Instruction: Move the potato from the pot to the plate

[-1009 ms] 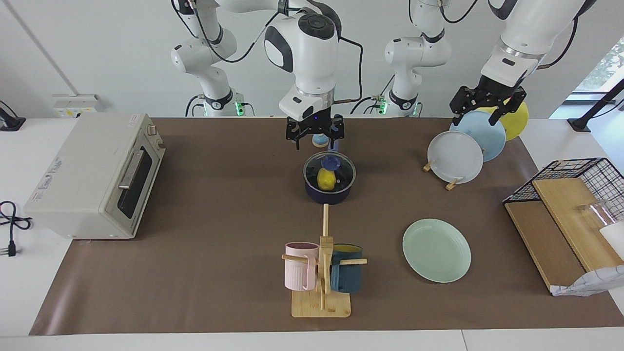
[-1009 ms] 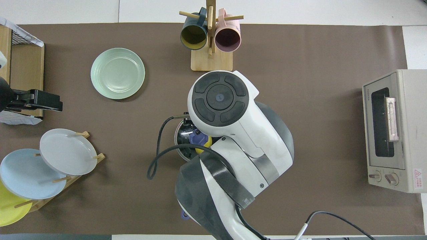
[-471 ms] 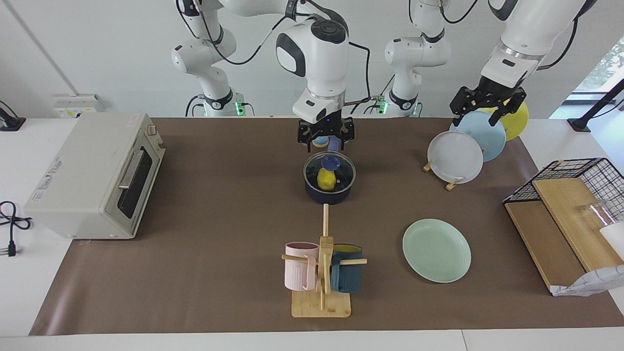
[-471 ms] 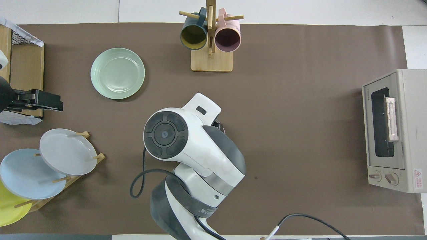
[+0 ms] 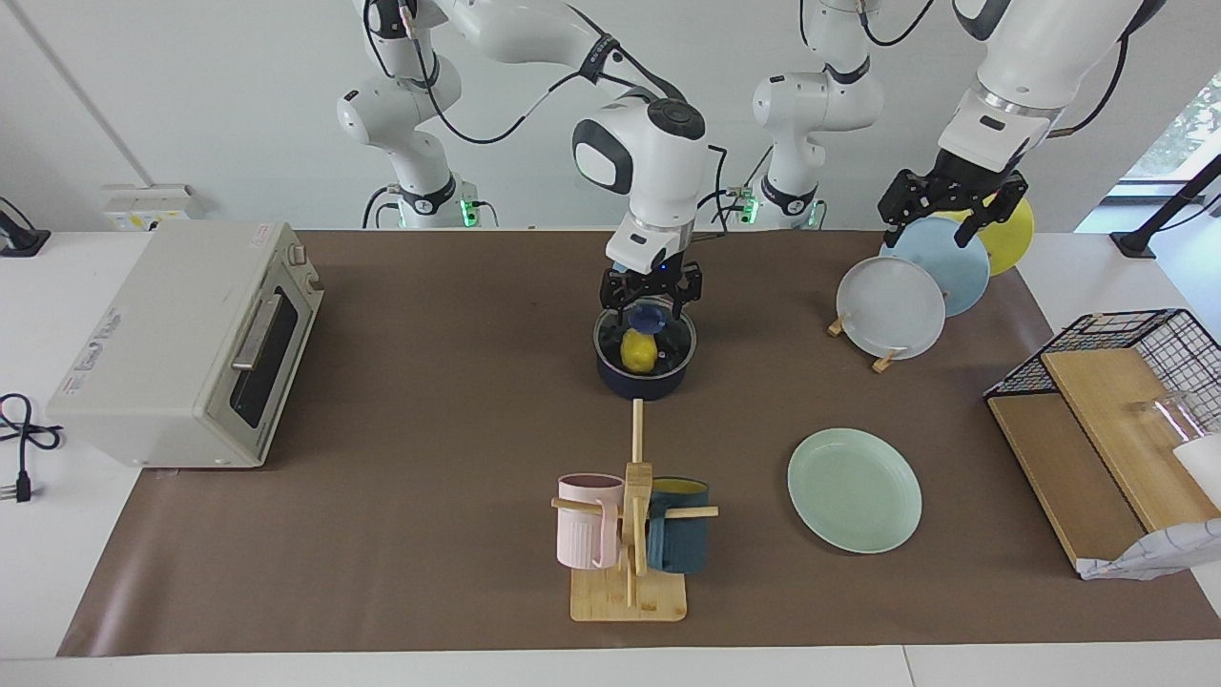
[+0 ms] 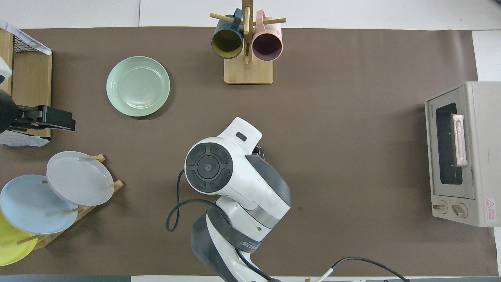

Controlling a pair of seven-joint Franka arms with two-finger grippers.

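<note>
Right gripper: the right gripper (image 5: 651, 294) hangs just over the blue knob (image 5: 648, 318) of the glass lid (image 5: 674, 345). Its two fingers stand apart, one on each side of the knob. It holds nothing.
Left gripper: the left gripper (image 5: 944, 212) waits up in the air beside the plate rack (image 5: 884, 361), at the left arm's end of the table. Its fingers are wide apart and it holds nothing.
Potato: the yellow potato (image 5: 637, 350) sits inside the pot (image 5: 643, 385), under the lid. You can see it through the glass.
Pot: it is dark blue and stands in the middle of the brown mat (image 5: 429, 382), toward the edge by the robots. The right arm hides it in the overhead view.
Plate: the mint-green plate (image 5: 854, 489) lies flat on the mat with nothing on it. It is farther from the robots than the pot and more toward the left arm's end.
Mug stand: the wooden mug stand (image 5: 630, 572) holds a pink mug (image 5: 587, 520) and a dark teal mug (image 5: 679, 539), near the mat's edge away from the robots.
Toaster oven: the toaster oven (image 5: 186, 343) sits at the right arm's end of the table.
Plate rack: it holds a grey-white plate (image 5: 890, 307), a light blue plate (image 5: 954, 262) and a yellow plate (image 5: 1013, 234) standing on edge.
</note>
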